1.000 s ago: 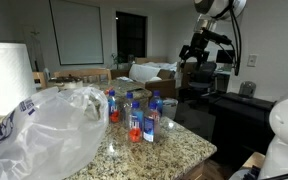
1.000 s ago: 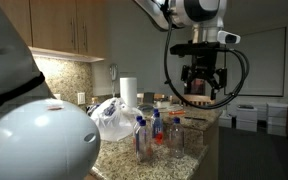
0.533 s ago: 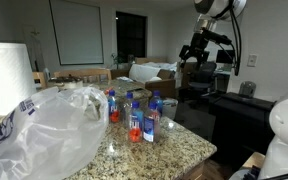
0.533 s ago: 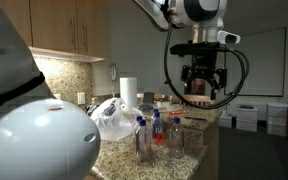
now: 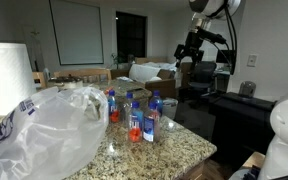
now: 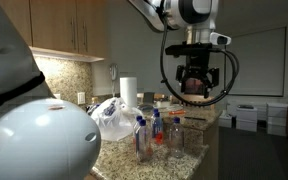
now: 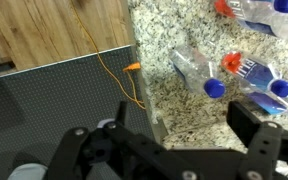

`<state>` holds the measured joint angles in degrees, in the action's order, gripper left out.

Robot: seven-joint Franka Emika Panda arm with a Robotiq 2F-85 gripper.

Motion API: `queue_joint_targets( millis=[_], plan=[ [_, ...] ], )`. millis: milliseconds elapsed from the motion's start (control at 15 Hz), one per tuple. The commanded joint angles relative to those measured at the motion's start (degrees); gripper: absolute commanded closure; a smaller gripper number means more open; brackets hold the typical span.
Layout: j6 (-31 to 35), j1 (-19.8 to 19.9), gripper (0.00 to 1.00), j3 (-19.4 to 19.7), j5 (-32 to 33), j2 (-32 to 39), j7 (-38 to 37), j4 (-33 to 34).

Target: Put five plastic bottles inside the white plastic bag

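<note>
Tool [image 5: 190, 50] hangs high in the air, off the worktop's [image 5: 176, 146] edge, jaws spread wide, nothing held. Wrist view confirms: both fingers [image 7: 260, 128] stand far apart with only floor and worktop edge [image 7: 164, 40] between them.

Bottles [image 5: 138, 113] stand well below the tool and off to its side, grouped upright near the worktop's corner, all apart from it. In an exterior view the tool [image 6: 196, 84] is above the group [image 6: 156, 134] and clear of it. In the wrist view the bottles [image 7: 234, 70] sit in the upper right, beyond the tool's [image 7: 169, 140] right-hand finger.

Bottle appearance: small, clear, blue caps, blue-and-white labels. At least two have red-orange print on the label; the rest look clear or nearly empty.

Bag [image 5: 46, 130]: large, crinkled, translucent white with blue print, slumped on the worktop just beside the bottles. Its contents cannot be told through the film; every bottle I can make out stands outside it. Same bag [image 6: 112, 118] appears behind the bottles in an exterior view.
</note>
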<state>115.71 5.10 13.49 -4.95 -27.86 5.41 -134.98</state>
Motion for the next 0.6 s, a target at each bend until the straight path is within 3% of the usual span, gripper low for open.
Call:
queue_joint_targets(
  millis=[0, 267, 533],
  plan=[
    [1.8, -3.3, 0.00, -5.2, -3.8, 3.8, -1.2, 2.8],
    [4.3, -7.0, 0.00, -11.9, -6.7, 8.6, -6.6, 4.6],
    [10.0, -8.4, 0.00, -20.0, -1.3, 15.9, -18.2, 4.5]
  ],
)
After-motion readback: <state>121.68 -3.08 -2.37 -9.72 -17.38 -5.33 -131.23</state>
